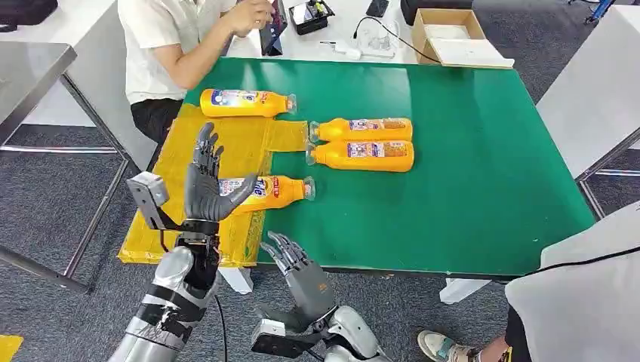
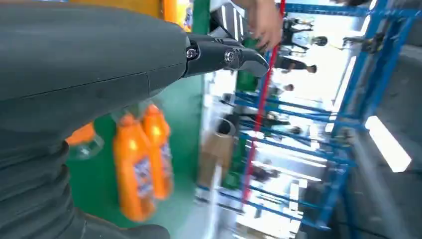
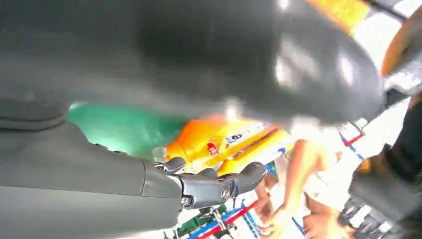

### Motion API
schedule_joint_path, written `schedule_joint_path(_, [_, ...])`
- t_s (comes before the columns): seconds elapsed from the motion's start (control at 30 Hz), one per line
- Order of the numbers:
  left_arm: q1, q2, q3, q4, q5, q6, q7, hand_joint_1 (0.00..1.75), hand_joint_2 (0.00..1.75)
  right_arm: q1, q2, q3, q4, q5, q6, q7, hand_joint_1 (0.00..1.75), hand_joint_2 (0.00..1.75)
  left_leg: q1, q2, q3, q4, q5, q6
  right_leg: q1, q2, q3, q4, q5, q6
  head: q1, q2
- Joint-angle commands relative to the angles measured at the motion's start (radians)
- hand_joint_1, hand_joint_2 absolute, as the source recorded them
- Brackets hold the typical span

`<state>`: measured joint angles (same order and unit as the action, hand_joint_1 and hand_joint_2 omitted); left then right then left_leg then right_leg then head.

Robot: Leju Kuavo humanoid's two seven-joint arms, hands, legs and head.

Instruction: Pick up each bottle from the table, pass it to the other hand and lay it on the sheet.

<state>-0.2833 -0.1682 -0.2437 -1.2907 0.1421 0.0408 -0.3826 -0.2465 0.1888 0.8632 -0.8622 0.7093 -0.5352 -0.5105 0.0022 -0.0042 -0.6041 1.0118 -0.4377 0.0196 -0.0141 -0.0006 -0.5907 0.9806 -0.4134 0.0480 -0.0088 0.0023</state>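
Four orange bottles lie on the green table (image 1: pixel 468 151). One bottle (image 1: pixel 245 102) is at the far end of the yellow sheet (image 1: pixel 226 139). Two bottles (image 1: pixel 362 129) (image 1: pixel 364 155) lie side by side on bare green; the left wrist view shows this pair (image 2: pixel 142 164). A fourth bottle (image 1: pixel 272 191) rests on the sheet's right edge, cap over the green. My left hand (image 1: pixel 207 181) is raised in front of that bottle, fingers spread, holding nothing. My right hand (image 1: pixel 298 268) hovers open just in front of the table's front edge. Its fingers (image 3: pixel 214 186) show before blurred orange bottles (image 3: pixel 224 142).
A person in a white shirt (image 1: pixel 170 45) sits at the table's far left corner, a hand raised. Another person (image 1: pixel 581 294) stands at the near right. A cardboard box (image 1: pixel 449 34) and small devices lie on the white table behind. A grey table (image 1: pixel 30 68) stands left.
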Motion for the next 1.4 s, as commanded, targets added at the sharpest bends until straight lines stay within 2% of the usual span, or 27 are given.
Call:
schedule_joint_path(0.03, [0.135,0.046,0.024,-0.224,0.101,0.06,-0.01,0.0,1.75,0.127,-0.031,-0.186,-0.265,-0.296,0.078,-0.1,0.0,1.75,0.001,0.004,0.009,0.0,-0.005,-0.002,0.001,0.004,0.007,0.0,-0.004,-0.003,0.0,0.0])
schedule_joint_path(0.07, [0.135,0.046,0.024,-0.224,0.101,0.06,-0.01,0.0,1.75,0.127,-0.031,-0.186,-0.265,-0.296,0.078,-0.1,0.0,1.75,0.0,0.001,0.003,-0.001,-0.002,-0.001,0.0,0.0,0.002,0.0,-0.001,-0.002,0.0,0.0])
schedule_joint_path(0.1, [0.135,0.046,0.024,-0.224,0.101,0.06,-0.01,0.0,1.75,0.127,-0.031,-0.186,-0.265,-0.296,0.078,-0.1,0.0,1.75,0.001,0.0,0.004,0.0,-0.002,-0.001,0.001,0.0,0.004,0.0,-0.002,-0.002,0.0,0.0])
schedule_joint_path(0.17, [0.179,0.04,0.015,-0.265,0.182,0.051,-0.002,0.0,1.75,0.178,-0.012,-0.294,-0.359,-0.433,0.062,-0.153,0.0,1.75,0.001,0.001,0.005,0.0,-0.003,-0.001,0.001,0.001,0.004,0.0,-0.002,-0.002,0.0,0.0])
schedule_joint_path(0.27, [0.24,0.063,-0.041,-0.32,0.17,0.061,-0.016,0.0,1.75,0.198,-0.07,-0.376,-0.483,-0.422,0.023,-0.146,0.0,1.75,0.0,0.0,0.002,0.0,-0.001,-0.001,0.0,0.0,0.002,0.0,-0.001,-0.001,0.0,0.0])
schedule_joint_path(0.3, [0.251,0.071,-0.063,-0.32,0.145,0.069,-0.018,0.0,1.75,0.194,-0.091,-0.405,-0.486,-0.384,0.0,-0.132,0.0,1.75,0.0,0.0,0.003,-0.001,-0.002,-0.001,0.0,-0.001,0.003,-0.001,-0.002,-0.002,0.0,0.0])
schedule_joint_path(0.37, [0.266,0.088,-0.118,-0.298,0.063,0.091,-0.04,0.0,1.75,0.154,-0.144,-0.463,-0.403,-0.16,-0.125,-0.081,0.0,1.75,0.0,-0.002,0.004,-0.001,-0.002,-0.001,0.0,-0.002,0.004,-0.002,-0.002,-0.001,0.0,0.0])
schedule_joint_path(0.47, [0.286,0.088,-0.159,-0.27,-0.079,0.165,-0.076,0.0,1.75,0.057,-0.217,-0.542,-0.206,0.073,-0.163,0.022,0.0,1.75,-0.001,-0.003,0.008,-0.003,-0.001,0.0,0.0,-0.003,0.009,-0.005,-0.001,-0.001,0.0,0.0])
schedule_joint_path(0.57, [0.303,0.081,-0.169,-0.279,-0.106,0.174,-0.081,0.0,1.75,-0.003,-0.227,-0.666,-0.112,0.262,-0.163,0.043,0.0,1.75,-0.002,-0.001,0.005,-0.002,0.0,0.001,-0.002,-0.001,0.006,-0.004,0.001,0.0,0.0,0.0])
schedule_joint_path(0.6, [0.304,0.082,-0.169,-0.283,-0.108,0.175,-0.081,0.0,1.75,-0.013,-0.23,-0.67,-0.099,0.255,-0.163,0.035,0.0,1.75,-0.002,0.0,0.006,-0.002,-0.001,0.0,-0.001,0.0,0.007,-0.004,0.001,-0.001,0.0,0.0])
schedule_joint_path(0.63, [0.312,0.077,-0.166,-0.291,-0.114,0.179,-0.079,0.0,1.75,-0.044,-0.245,-0.671,-0.046,0.321,-0.163,0.097,0.0,1.75,-0.002,0.0,0.007,-0.002,-0.001,0.0,-0.002,0.0,0.007,-0.004,0.001,0.0,0.0,0.0])
schedule_joint_path(0.77, [0.324,0.073,-0.16,-0.287,-0.123,0.174,-0.067,0.0,1.75,-0.08,-0.266,-0.652,0.017,0.313,-0.104,0.139,0.0,1.75,-0.003,0.0,0.004,-0.001,0.0,0.001,-0.003,0.001,0.003,-0.003,0.002,0.001,0.0,0.0])
schedule_joint_path(1.0, [0.324,0.073,-0.158,-0.285,-0.123,0.174,-0.067,0.0,1.75,-0.079,-0.264,-0.65,0.017,0.314,-0.105,0.143,0.0,1.75,-0.003,0.0,0.005,-0.001,-0.001,0.001,-0.002,0.001,0.004,-0.002,0.001,0.001,0.0,0.0])
schedule_joint_path(1.17, [0.321,0.053,-0.149,-0.256,-0.159,0.189,-0.053,0.0,1.75,-0.143,-0.284,-0.593,0.112,0.387,-0.073,0.236,0.0,1.75,-0.003,0.001,0.003,-0.001,0.0,0.001,-0.003,0.001,0.003,-0.002,0.001,0.001,0.0,0.0])
schedule_joint_path(1.4, [0.293,0.043,-0.153,-0.228,-0.165,0.19,-0.04,0.0,1.75,-0.247,-0.223,-0.551,0.28,0.379,0.021,0.262,0.0,1.75,-0.003,0.004,0.005,-0.001,0.0,0.001,-0.002,0.004,0.004,-0.002,0.002,0.0,0.0,0.0])
